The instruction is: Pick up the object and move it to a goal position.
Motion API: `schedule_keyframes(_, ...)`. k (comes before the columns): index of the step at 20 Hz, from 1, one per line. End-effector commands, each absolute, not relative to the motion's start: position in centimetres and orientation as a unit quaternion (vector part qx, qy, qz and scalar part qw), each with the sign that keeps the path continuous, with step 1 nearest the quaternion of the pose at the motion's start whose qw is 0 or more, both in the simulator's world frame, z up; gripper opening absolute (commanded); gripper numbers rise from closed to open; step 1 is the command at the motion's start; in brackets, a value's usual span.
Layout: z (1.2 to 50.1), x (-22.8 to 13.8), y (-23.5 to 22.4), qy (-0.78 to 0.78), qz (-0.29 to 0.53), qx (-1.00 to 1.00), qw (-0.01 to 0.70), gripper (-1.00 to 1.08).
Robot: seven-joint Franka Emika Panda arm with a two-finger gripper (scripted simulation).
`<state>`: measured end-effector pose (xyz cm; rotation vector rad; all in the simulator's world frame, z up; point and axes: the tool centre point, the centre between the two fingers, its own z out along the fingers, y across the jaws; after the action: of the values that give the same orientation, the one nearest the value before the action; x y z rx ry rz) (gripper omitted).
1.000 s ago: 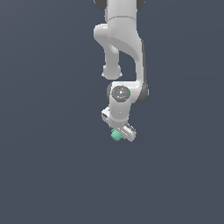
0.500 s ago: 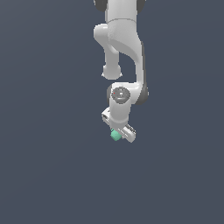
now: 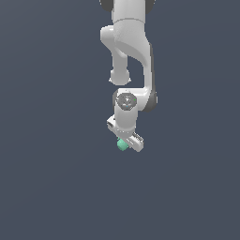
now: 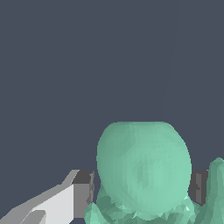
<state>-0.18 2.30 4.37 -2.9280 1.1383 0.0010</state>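
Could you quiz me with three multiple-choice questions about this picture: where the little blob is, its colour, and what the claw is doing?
1. Where is the blob?
A. at the tip of the claw
B. far off at the exterior view's left edge
C. on top of the arm's upper end

2. What colour is the blob?
A. red
B. teal-green
C. yellow

3. What is the claw doing?
A. standing wide open with nothing in it
B. closed on the blob
C. out of sight

Answers: 1 A, the blob sits right under the claw; 2 B, the wrist view shows it teal-green; 3 B, a dark fingertip presses at each side of it.
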Motion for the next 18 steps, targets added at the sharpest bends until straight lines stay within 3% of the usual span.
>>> schedule_keyframes(1, 4.8, -0.2, 1.2, 0.363, 0.000, -0.932, 0.000, -1.00)
schedule_keyframes(7, 6.7, -0.3, -3.7, 0.363, 0.000, -0.932, 0.000, -1.00)
schedule_keyframes(18, 11.7, -0.2, -16.6, 0.363, 0.000, -0.932, 0.000, -1.00)
